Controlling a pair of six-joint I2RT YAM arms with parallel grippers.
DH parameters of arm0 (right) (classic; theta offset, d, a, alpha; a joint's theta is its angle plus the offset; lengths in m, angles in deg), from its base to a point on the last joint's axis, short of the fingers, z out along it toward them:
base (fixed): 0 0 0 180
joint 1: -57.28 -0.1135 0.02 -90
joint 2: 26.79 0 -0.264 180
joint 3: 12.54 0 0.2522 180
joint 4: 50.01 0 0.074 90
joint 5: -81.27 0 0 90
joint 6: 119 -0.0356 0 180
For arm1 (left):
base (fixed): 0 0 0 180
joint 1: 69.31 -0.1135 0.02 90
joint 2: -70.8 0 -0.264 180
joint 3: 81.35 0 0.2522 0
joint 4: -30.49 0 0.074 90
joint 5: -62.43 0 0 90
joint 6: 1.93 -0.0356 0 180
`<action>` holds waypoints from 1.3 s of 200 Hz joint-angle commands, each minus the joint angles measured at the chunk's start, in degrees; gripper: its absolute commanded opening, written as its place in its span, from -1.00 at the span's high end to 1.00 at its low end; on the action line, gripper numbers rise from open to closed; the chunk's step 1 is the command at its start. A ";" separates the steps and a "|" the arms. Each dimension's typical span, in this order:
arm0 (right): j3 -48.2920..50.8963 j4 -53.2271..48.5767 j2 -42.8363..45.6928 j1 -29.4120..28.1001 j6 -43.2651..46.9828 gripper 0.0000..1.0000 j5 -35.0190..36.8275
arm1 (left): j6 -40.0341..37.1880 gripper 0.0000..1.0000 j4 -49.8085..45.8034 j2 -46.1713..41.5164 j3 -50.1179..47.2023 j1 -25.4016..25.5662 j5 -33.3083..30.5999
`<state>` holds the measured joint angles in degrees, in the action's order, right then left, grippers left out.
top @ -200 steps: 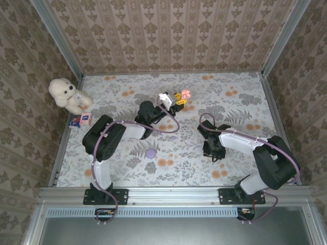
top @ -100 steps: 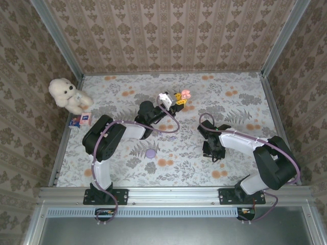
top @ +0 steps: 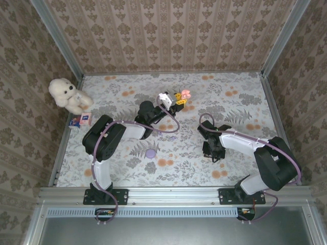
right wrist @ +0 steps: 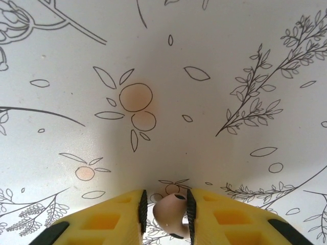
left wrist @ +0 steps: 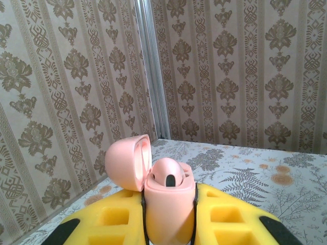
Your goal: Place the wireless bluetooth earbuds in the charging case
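My left gripper [left wrist: 170, 224] is shut on a pink charging case [left wrist: 168, 212], held upright above the table at the back middle [top: 185, 94]. The case's lid [left wrist: 125, 161] is swung open to the left, and one pale pink earbud [left wrist: 168, 176] sits in the case. My right gripper [right wrist: 166, 204] is closing on the other pale pinkish earbud [right wrist: 169, 210], close above the floral cloth at right of centre [top: 214, 152]. A tiny lilac earbud [top: 172, 138] lies on the cloth between the arms. A round purple case [top: 150, 152] lies near the left arm.
A white teddy bear [top: 66, 94] and a small printed box [top: 80, 120] sit at the far left edge. Patterned walls with metal corner posts [left wrist: 150, 71] close in the table on three sides. The floral cloth [right wrist: 214, 76] under the right gripper is bare except for the earbud.
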<state>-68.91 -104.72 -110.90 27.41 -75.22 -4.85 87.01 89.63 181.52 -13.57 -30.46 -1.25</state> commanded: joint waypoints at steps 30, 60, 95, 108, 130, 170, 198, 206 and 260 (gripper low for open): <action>0.55 -1.52 1.39 -0.45 -0.21 0.43 -0.54 | 0.80 1.00 2.25 -1.48 1.04 -0.36 0.13; 0.45 -1.00 1.98 -0.45 -1.38 0.48 -0.54 | 0.93 1.00 2.28 -1.44 1.09 -0.36 0.17; 0.00 0.94 1.77 -0.37 -3.08 0.51 -0.80 | 1.31 1.00 2.33 -0.61 2.12 -0.15 -0.07; -0.47 1.21 1.43 -0.37 -3.02 0.52 -0.55 | 1.30 1.00 2.33 -0.44 2.18 0.24 -0.57; -1.36 1.99 0.84 -0.13 -2.63 0.56 -0.33 | 1.00 1.00 2.31 -0.59 1.84 0.66 -0.93; -4.53 3.39 -1.90 0.60 -2.68 0.56 0.11 | 0.97 1.00 2.27 -0.34 2.04 0.75 -0.93; -6.54 4.07 -4.07 1.55 -3.30 0.56 0.65 | 1.06 1.00 2.27 0.02 2.29 0.71 -0.93; -6.90 4.46 -4.74 1.93 -3.48 0.55 0.65 | 1.06 1.00 2.29 0.09 2.33 0.75 -1.07; -9.02 4.41 -8.58 2.71 -1.46 0.47 0.37 | 0.97 1.00 2.28 0.23 2.56 0.69 -1.02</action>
<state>-76.21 -99.69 -117.92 29.92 -77.38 -4.83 87.03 89.63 181.54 -12.85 -29.96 -2.10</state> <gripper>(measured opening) 0.245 0.207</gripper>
